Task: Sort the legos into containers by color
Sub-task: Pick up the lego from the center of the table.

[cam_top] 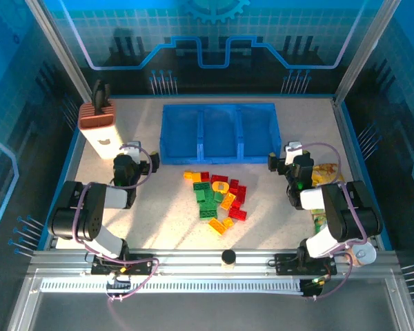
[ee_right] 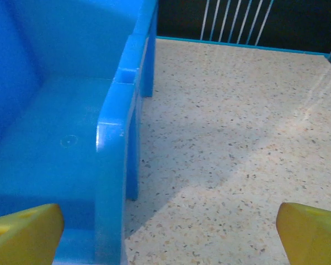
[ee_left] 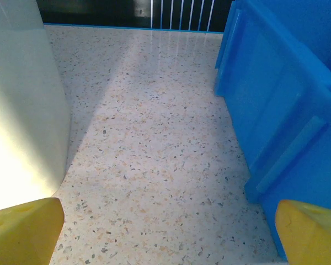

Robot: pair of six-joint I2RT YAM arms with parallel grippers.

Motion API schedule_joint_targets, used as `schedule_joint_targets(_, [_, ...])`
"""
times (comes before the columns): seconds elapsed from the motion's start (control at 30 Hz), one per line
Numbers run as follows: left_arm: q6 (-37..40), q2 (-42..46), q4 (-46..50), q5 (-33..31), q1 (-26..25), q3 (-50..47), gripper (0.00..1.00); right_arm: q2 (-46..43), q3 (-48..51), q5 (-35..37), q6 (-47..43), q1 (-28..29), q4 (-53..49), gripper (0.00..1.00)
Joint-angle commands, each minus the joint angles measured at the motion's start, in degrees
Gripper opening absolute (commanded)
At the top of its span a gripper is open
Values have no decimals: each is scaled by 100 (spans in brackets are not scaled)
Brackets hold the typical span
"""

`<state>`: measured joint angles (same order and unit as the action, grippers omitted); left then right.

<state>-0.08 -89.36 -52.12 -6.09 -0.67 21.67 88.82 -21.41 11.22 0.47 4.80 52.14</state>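
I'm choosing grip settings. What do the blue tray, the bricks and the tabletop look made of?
Blue tray: moulded plastic, smooth, semi-glossy; its rim catches a highlight. Bricks: probably hard plastic, in bright solid colours; finish too small to judge. Tabletop: pale speckled stone-look, terrazzo or laminate, polished enough to mirror the rear bars.

Mixed-color legos (cam_top: 219, 196) heaped before bare blue containers (cam_top: 219, 131).
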Motion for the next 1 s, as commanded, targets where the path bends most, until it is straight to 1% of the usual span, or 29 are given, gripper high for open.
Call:
schedule_joint_targets(0.0, [-4,68,-1,148,41,54,99,-55,-129,-645,-178,-26,-100,100])
schedule_joint_targets(0.97, [-1,62,0,147,40,49,99,-57,-147,-710,-170,-45,-138,100])
